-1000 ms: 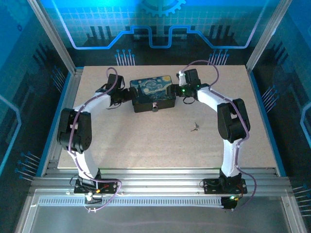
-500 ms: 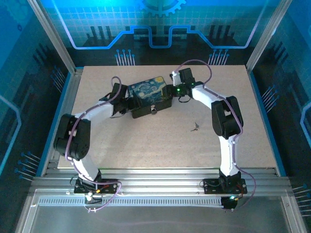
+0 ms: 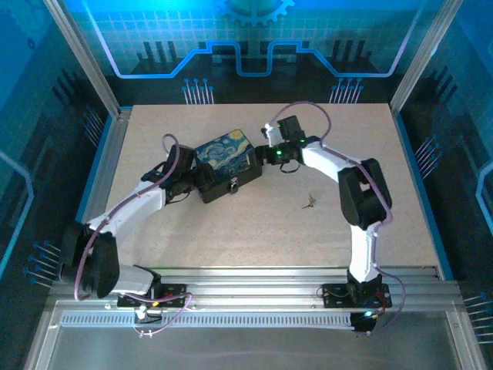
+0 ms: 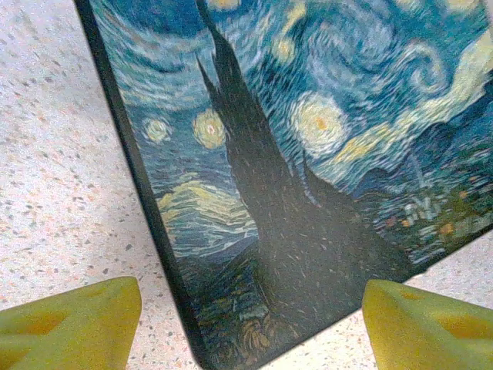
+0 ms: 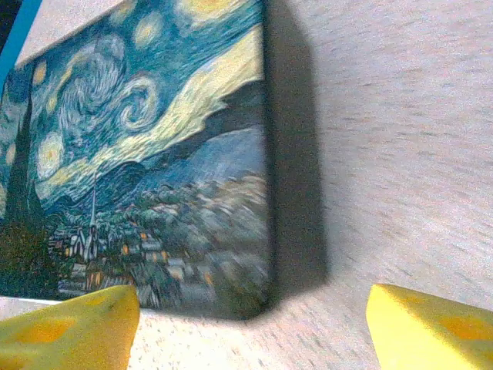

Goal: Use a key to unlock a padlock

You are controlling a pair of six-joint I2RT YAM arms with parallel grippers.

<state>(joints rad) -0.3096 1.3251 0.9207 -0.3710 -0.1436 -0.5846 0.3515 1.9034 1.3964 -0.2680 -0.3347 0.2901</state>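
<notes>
A dark-blue swirl-painted tin (image 3: pixel 226 158) lies turned at an angle on the table. The tiny silvery padlock (image 3: pixel 233 185) hangs on its front wall, facing near-right. The thin key (image 3: pixel 310 202) lies alone on the table, to the right of the tin. My left gripper (image 3: pixel 199 176) is at the tin's near-left end. In the left wrist view this gripper (image 4: pixel 250 331) is open, and its yellow fingertips (image 4: pixel 69 320) straddle a corner of the tin (image 4: pixel 308 154). My right gripper (image 3: pixel 263 151) is at the far-right end. It (image 5: pixel 250 331) is open too, with the corner of the tin (image 5: pixel 154 154) between its fingertips (image 5: pixel 431 327).
The speckled tabletop (image 3: pixel 231 231) runs bare in front of the tin towards the arm bases. Aluminium frame posts (image 3: pixel 108 123) and blue panels wall in the table on the left, right and far sides.
The tin has swung anticlockwise and slid a little left and nearer. Both grippers moved with it, the left arm stretching out low. The key has not moved.
</notes>
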